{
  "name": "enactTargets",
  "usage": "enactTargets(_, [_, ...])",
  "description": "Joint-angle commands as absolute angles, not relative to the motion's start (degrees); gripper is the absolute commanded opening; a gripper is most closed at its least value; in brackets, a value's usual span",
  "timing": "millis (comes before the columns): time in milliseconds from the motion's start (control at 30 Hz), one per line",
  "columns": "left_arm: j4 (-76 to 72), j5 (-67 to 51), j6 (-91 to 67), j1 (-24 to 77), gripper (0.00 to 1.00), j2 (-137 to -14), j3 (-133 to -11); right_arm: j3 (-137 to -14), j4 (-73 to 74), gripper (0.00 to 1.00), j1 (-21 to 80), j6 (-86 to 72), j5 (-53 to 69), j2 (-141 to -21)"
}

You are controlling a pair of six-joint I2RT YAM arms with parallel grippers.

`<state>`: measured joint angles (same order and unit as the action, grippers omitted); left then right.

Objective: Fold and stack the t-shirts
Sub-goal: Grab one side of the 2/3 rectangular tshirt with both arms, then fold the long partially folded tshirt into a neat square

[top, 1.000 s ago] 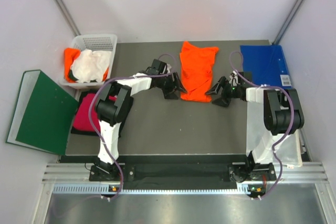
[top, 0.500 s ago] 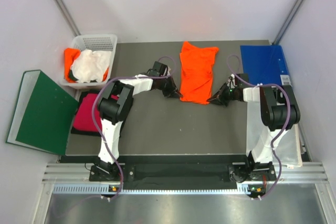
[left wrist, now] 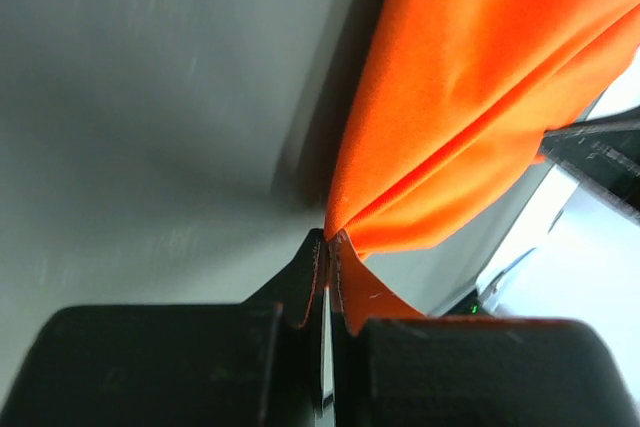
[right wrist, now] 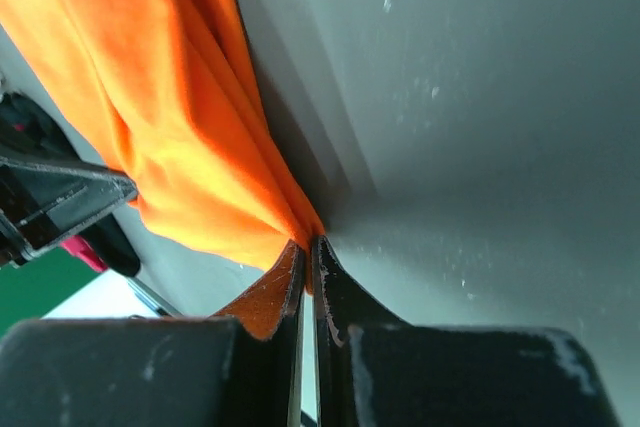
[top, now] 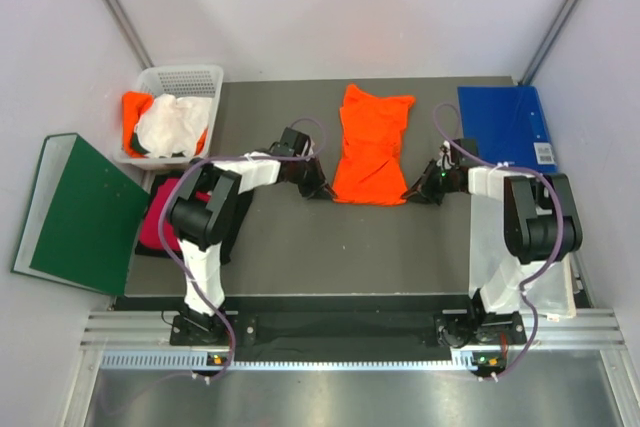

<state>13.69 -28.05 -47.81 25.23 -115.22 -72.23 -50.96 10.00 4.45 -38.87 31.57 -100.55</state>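
Since a second ago, both grippers have dropped from just beside the bright orange t-shirt to its near corners, and the shirt has slid a little toward the arms and to the left.

It lies on the grey table, midway between the two arms at the far half. It is folded into a long narrow shape. Its long axis runs away from the arms, with the near end leaning slightly to the left. Which end is the collar cannot be told.

The left gripper is closed on the near left corner. In the left wrist view the left gripper has its fingers almost together, with a thin fold of orange cloth pinched at the tips.

The right gripper is at the near right corner. In the right wrist view the right gripper is likewise nearly closed, with the orange cloth nipped between its tips.

At the far left corner, a white basket holds a white shirt and an orange one. A pink shirt lies on the table's left edge, partly behind the left arm. A green binder lies just left of it. A blue folder lies at the far right. It carries a small white label whose print is too small to read.
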Motion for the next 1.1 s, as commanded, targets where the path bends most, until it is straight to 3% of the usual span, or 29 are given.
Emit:
enactTargets(0, [16.34, -28.65, -46.14, 25.84, 0.00, -107.68, -66.10, -47.56, 12.83, 0.00, 4.48, -35.68, 32.42, -94.76])
enactTargets(233, [17.75, -30.85, -46.41, 30.31, 0.00, -98.71, -58.71, -39.56, 16.78, 0.00, 5.01, -34.80, 37.52, -85.88])
enactTargets(500, [20.12, -31.20, -45.88, 33.40, 0.00, -100.89, -65.82, -38.40, 19.59, 0.00, 5.18, -35.16, 40.87, -79.37])
enactTargets(833, [26.45, -31.72, -43.59, 29.89, 0.00, -105.81, -84.26, -56.39, 23.73, 0.00, 3.52, -34.01, 41.39, -83.93])
enactTargets(1067, [28.39, -37.34, -44.65, 25.23, 0.00, -115.91, -100.00, -70.73, 21.27, 0.00, 2.11, -35.95, 43.50, -95.07])
